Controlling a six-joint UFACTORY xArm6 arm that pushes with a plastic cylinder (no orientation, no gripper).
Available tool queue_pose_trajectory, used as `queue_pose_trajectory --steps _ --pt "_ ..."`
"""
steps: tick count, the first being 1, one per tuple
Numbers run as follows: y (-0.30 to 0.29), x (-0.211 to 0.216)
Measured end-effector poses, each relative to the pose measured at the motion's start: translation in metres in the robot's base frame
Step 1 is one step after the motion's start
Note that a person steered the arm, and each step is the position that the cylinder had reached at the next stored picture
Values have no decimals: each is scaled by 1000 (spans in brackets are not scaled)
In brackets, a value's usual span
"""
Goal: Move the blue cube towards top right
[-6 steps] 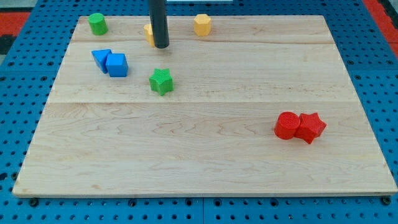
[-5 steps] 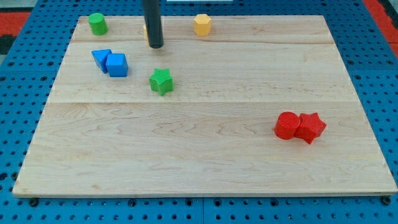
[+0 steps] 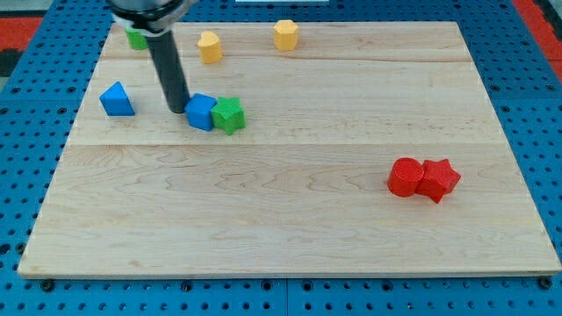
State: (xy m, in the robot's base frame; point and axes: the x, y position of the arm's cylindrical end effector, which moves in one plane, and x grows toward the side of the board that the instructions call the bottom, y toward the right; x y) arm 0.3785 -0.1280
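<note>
The blue cube (image 3: 201, 111) sits left of centre on the wooden board, touching the green star block (image 3: 228, 115) on its right. My tip (image 3: 178, 109) stands just at the cube's left side, touching or nearly touching it. A second blue block, triangular (image 3: 116, 100), lies apart further to the view's left.
A green cylinder (image 3: 134, 38) sits at the top left, partly behind the rod. Two yellow blocks (image 3: 209, 46) (image 3: 285, 34) lie along the top. A red cylinder (image 3: 405, 176) and a red star (image 3: 438, 180) touch at the right. The board's edge (image 3: 290, 273) runs along the bottom.
My tip has moved from the top down and left to the blue cube's left side. The cube has slid right against the green star. The triangular blue block has shifted left.
</note>
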Motion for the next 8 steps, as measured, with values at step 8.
queue_pose_trajectory --steps 8 --pt "174 -89"
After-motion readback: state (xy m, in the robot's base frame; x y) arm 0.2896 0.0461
